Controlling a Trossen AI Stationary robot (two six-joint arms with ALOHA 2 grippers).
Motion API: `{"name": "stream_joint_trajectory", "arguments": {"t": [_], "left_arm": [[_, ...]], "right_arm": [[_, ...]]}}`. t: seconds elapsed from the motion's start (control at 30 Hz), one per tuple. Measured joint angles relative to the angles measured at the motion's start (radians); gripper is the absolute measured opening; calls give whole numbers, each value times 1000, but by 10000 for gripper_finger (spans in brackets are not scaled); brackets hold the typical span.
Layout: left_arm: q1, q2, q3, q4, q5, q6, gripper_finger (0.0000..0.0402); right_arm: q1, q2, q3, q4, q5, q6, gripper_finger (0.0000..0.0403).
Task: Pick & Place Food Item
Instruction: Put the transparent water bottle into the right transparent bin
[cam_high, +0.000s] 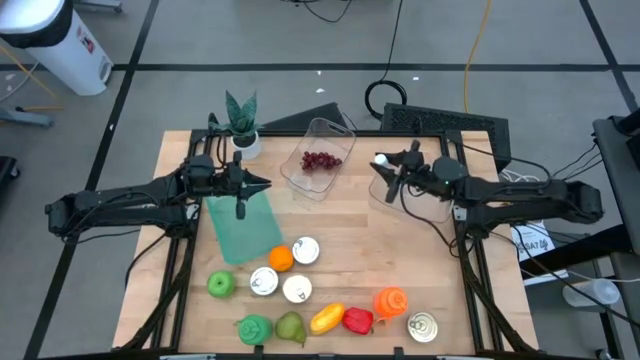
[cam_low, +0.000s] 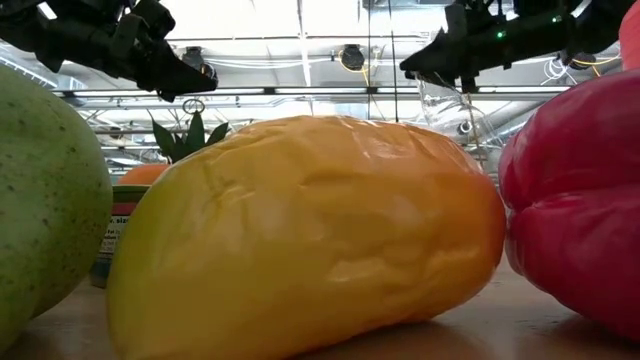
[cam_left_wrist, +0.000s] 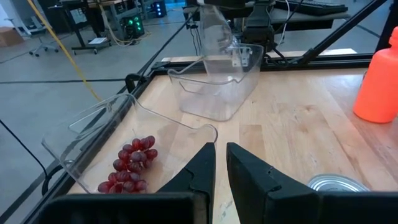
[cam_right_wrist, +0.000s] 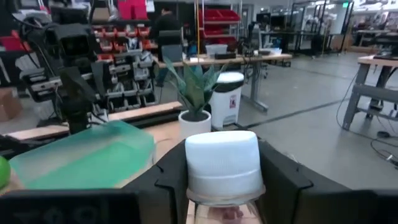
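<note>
A: While both arms hang over the worktop, what's at the left?

B: Left gripper, fingers clenched, by one green sheet.

A: Centre?

B: One bunch of grapes, lying in one open clear tray at the back. Nearer the front are three white-topped cans.

A: Right?

B: Right gripper, fingers grasping one white cap. A second clear tray is right there.
</note>
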Motion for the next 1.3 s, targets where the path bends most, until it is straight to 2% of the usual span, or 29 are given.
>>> {"name": "stream_joint_trajectory", "arguments": {"t": [0.6,1.3], "left_arm": [[0,0,0,-2,0,2,51],[0,0,0,-2,0,2,51]], "right_arm": [[-45,253,-4,432,-1,-55,128],[-57,411,-4,715,4,-118,128]]}}
